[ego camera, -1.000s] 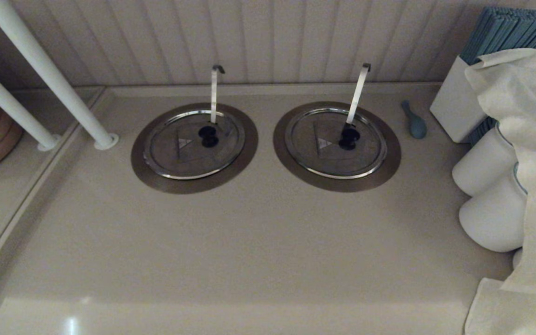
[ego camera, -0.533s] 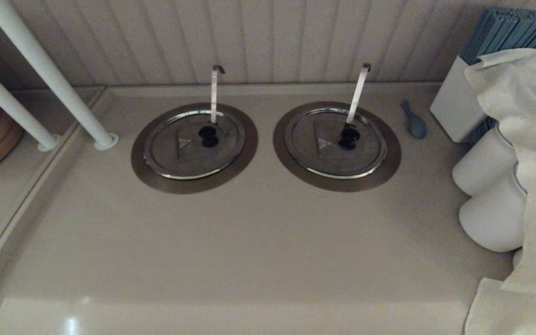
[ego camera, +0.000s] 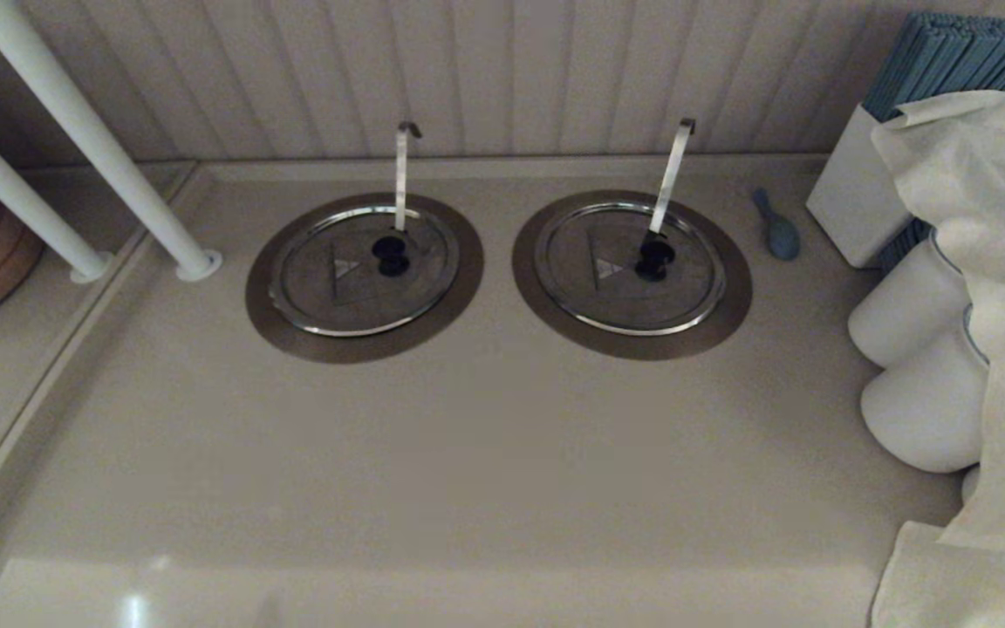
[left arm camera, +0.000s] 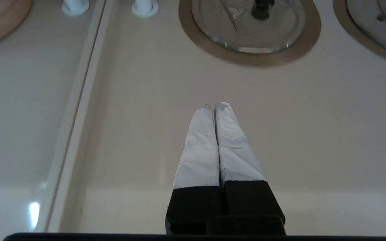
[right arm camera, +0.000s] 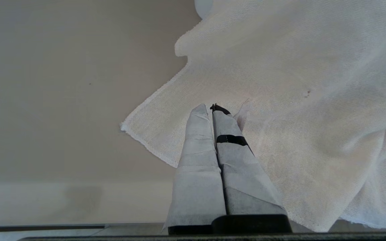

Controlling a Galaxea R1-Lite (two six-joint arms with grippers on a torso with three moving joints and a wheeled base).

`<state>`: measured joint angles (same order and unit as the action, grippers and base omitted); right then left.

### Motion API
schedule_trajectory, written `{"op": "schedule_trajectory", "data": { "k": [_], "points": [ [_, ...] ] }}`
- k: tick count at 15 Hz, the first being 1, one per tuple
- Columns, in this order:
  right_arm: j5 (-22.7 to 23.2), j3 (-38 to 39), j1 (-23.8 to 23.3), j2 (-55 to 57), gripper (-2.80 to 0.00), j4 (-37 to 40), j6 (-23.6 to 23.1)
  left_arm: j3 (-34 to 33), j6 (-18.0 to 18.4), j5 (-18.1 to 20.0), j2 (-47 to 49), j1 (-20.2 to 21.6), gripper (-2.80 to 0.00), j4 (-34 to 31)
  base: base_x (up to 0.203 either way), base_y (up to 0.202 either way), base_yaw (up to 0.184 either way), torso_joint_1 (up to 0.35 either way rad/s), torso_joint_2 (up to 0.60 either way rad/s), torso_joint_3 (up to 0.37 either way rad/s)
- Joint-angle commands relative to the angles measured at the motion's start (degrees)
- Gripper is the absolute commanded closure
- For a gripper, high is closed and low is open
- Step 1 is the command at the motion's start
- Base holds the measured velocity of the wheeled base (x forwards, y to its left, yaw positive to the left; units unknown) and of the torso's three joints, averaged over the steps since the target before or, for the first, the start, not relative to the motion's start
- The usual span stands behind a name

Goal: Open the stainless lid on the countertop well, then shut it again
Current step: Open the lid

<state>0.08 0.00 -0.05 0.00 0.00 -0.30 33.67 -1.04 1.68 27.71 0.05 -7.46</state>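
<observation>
I see the round flat steel lid with a black knob (ego camera: 363, 270) lying shut on the round brown-ringed countertop well (ego camera: 293, 336), back left; my left gripper (left arm camera: 214, 106) is pinched closed over bare beige counter (left arm camera: 280, 127), holding nothing; my right gripper (right arm camera: 211, 107) is closed too, over a white cloth (right arm camera: 297, 100).

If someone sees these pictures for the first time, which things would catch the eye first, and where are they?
Two round steel lids side by side near the back wall: the stainless lid on the left, its twin lid on the right, each with a ladle handle standing up behind a black knob. Then the white cloth draped over containers at the right edge.
</observation>
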Motion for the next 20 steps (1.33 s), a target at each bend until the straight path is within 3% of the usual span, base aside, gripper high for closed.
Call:
{"op": "schedule_trajectory", "data": {
  "k": [1,8,13,17,20],
  "points": [
    [0.01,0.00,-0.03,0.00,0.00,0.00,-0.05,4.68,-0.02,-0.04,9.49,0.04,0.00,0.00,0.000,0.000,0.000,0.000,0.00,0.000],
    [0.01,0.00,-0.02,0.00,0.00,0.00,-0.05,26.40,-0.34,-2.37,34.85,-1.71,0.00,-1.24,0.000,0.000,0.000,0.000,0.00,0.000],
    [0.01,0.00,-0.04,0.00,0.00,0.00,-0.05,46.56,-6.53,-8.36,54.51,-12.52,0.00,-7.66,0.000,0.000,0.000,0.000,0.00,0.000],
    [0.01,0.00,0.04,0.00,0.00,0.00,-0.05,59.75,-8.78,-9.48,66.16,-14.37,0.00,-8.66,0.000,0.000,0.000,0.000,0.00,0.000],
    [0.01,0.00,-0.03,0.00,0.00,0.00,-0.05,62.31,-11.68,-11.98,71.12,-14.53,0.00,-6.98,0.000,0.000,0.000,0.000,0.00,0.000]
  ]
}}
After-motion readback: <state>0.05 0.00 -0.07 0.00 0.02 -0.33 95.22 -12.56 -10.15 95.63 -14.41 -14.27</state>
